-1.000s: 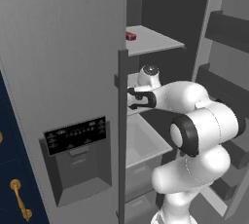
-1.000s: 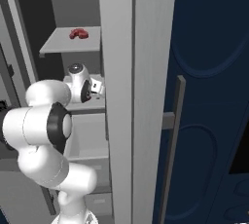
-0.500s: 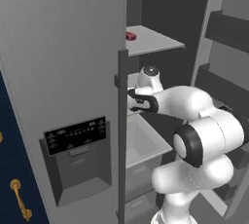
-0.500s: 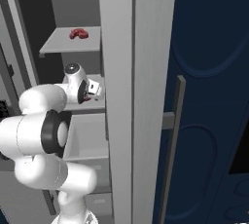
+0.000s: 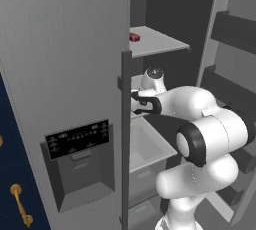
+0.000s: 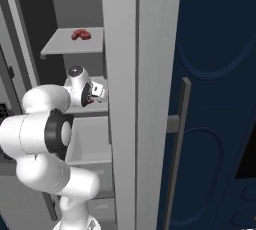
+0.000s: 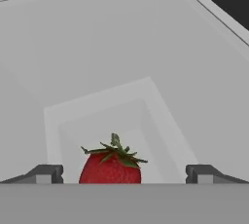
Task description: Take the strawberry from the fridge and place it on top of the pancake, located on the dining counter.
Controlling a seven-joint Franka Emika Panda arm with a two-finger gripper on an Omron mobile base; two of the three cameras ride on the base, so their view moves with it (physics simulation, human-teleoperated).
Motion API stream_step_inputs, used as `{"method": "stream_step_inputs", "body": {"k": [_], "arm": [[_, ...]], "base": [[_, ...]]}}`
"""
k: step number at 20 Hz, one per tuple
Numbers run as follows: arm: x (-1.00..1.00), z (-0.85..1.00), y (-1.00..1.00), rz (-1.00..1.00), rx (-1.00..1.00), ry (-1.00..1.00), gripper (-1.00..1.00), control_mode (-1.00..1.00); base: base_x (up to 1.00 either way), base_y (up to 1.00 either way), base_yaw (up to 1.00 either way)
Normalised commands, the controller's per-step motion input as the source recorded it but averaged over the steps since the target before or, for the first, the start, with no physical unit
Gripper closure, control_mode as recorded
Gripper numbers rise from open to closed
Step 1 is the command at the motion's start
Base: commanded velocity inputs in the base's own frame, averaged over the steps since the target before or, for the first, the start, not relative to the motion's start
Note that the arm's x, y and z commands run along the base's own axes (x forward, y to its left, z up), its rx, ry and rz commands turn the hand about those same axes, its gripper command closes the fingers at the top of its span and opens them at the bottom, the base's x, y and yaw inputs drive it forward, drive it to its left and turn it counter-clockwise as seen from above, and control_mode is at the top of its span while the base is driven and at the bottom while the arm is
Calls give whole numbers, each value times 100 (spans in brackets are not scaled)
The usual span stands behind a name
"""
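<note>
Inside the fridge (image 5: 75,74), the arm reaches in past the edge of the left door, and everything can be placed from that door. On the door's front, low down, sits the black dispenser panel (image 5: 77,135); a gold handle (image 5: 20,205) on a navy cabinet shows at the far lower left of it. To the right of the door edge, the upper shelf (image 5: 160,41) carries a dark-red blocky item (image 5: 134,37), close to the door side. Below that shelf the arm's wrist bends toward the door. In the hand view the tool (image 7: 121,174) has its two fingertips (image 7: 46,174) spread wide apart, gripping nothing. The strawberry (image 7: 111,167) sits between them, red with a green leafy cap on top, with clear space on both sides and no contact with either tip. It rests on a pale grey fridge surface, with a recessed square panel behind it. In the right base view the same dark-red item (image 6: 80,34) lies on the upper shelf, above the wrist.
</note>
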Motion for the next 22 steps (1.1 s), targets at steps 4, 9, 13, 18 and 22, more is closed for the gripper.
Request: {"method": "stream_step_inputs", "body": {"k": [4,9,13,18,22], "arm": [[-1,-10,0,0,0,0,-100,-100],[0,-16,8,0,-1,1,100,-100],[-1,-7,6,0,-1,0,100,-100],[-15,3,0,0,0,-2,100,-100],[-92,29,-24,0,0,-12,100,-100]], "base": [[0,0,0],[0,0,0],[0,0,0],[0,0,0],[0,0,0]]}}
